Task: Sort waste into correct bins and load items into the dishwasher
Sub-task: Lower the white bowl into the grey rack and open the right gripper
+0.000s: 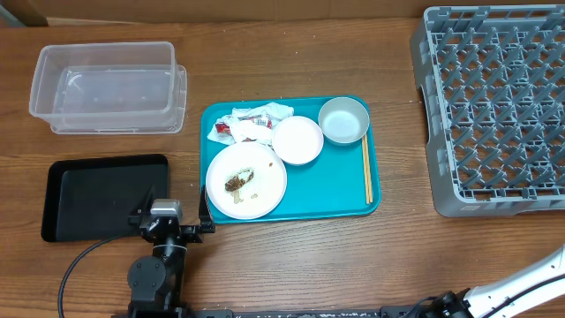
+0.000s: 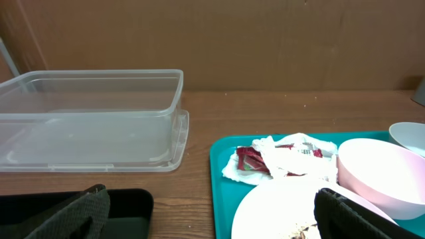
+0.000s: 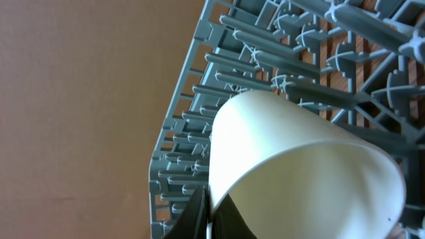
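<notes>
My left gripper (image 1: 173,215) (image 2: 216,222) stands open low over the table, one finger over the black tray (image 1: 97,199) (image 2: 129,206), the other over the teal tray's left edge beside the large plate (image 1: 265,172) with brown food scraps (image 1: 238,183). Behind the plate lie a crumpled napkin (image 1: 256,119) (image 2: 292,156) and a red-and-white wrapper (image 1: 225,131) (image 2: 249,159). Two bowls and chopsticks (image 1: 367,172) share the teal tray (image 1: 344,190). My right gripper (image 3: 211,199) is shut on a white cup's (image 3: 299,166) rim before the grey dish rack (image 1: 494,106) (image 3: 265,60).
The clear tub (image 1: 106,49) (image 2: 93,119) stands at the back left, beyond the black tray. Only a white link of the right arm (image 1: 530,278) shows overhead, at the bottom right corner near the rack's front edge.
</notes>
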You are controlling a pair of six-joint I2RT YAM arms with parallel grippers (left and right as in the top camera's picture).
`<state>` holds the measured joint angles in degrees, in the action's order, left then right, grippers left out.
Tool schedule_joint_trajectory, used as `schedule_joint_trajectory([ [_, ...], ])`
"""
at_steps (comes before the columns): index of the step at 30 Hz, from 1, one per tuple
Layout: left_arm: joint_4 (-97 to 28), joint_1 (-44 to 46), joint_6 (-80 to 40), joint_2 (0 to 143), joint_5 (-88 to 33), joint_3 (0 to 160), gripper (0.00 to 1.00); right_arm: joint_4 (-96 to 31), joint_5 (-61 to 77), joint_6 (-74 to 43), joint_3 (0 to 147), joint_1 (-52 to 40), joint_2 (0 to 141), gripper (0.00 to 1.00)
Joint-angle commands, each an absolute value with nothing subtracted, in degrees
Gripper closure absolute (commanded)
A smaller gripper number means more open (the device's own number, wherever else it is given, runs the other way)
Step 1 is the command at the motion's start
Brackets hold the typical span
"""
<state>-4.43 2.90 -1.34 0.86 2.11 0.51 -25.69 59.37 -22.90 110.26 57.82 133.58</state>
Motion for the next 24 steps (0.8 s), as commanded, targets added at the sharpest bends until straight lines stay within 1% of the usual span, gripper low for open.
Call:
schedule_joint_trajectory([
  [1,-4.3,2.6,-1.7,0.3,1.7,0.3,0.0,-27.8,56.3,-19.6,110.8,58.9,133.8,0.96],
  [6,-4.3,2.6,-1.7,0.3,1.7,0.3,0.0,-30.2,52.5,-17.3,110.8,59.0,133.8,0.91],
  [15,-4.3,2.6,-1.7,0.3,1.7,0.3,0.0,-30.6,52.5,-16.5,111.0,59.2,133.8,0.85],
  [19,-4.3,2.6,-1.7,0.3,1.7,0.3,0.0,-33.5,50.8,-16.6,112.2,60.2,133.6,0.82],
  [24,-4.3,2.6,-1.7,0.3,1.7,0.3,0.0,-38.7,46.7,-16.7,114.7,62.2,131.4,0.81],
])
